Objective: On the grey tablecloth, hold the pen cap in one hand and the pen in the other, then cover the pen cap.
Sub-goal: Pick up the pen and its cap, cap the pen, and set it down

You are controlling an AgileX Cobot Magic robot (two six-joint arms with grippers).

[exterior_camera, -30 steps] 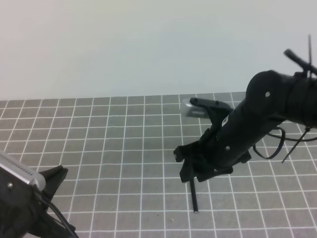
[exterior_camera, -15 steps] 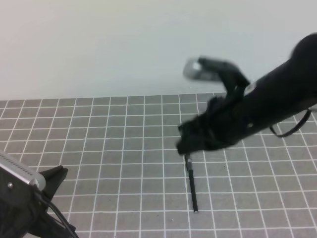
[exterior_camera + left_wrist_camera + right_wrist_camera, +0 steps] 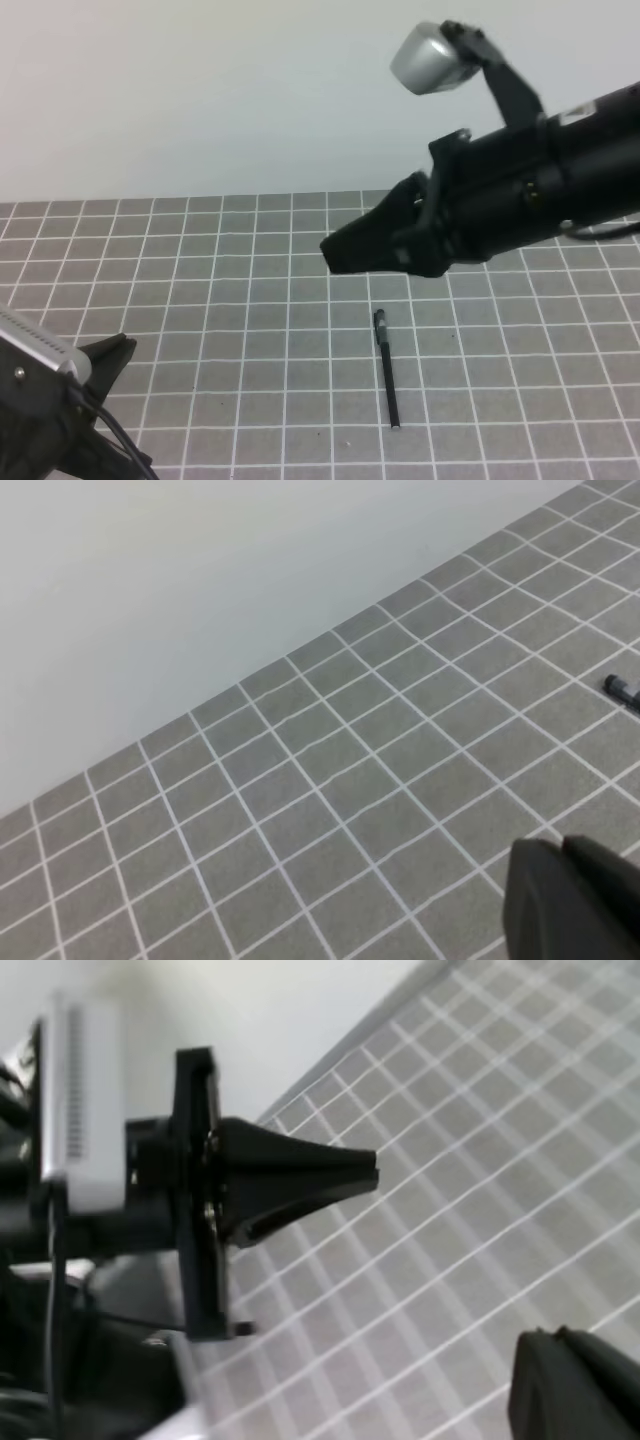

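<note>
A pale, bare wall backs the grey tablecloth [image 3: 150, 300], whose white grid fills the lower half of the exterior high view. Above its middle you see the right gripper [image 3: 335, 255], raised clear of the cloth and pointing left, its fingers pressed together into a closed wedge with nothing visible between them. At the lower left corner the left gripper [image 3: 570, 895] rests low, its fingers likewise together and empty. The pen [image 3: 387, 368] lies flat on the cloth, below the right gripper and apart from it, running toward the near edge; one end [image 3: 622, 688] shows at the right border of the left wrist view. The pen cap as a separate piece cannot be found in any view. Judge the task as achieved: the pen lies capped, and neither piece is held. Your next move calls for drawing the right arm back to the right, away from the pen. Nothing else lies on the cloth to obstruct you.
</note>
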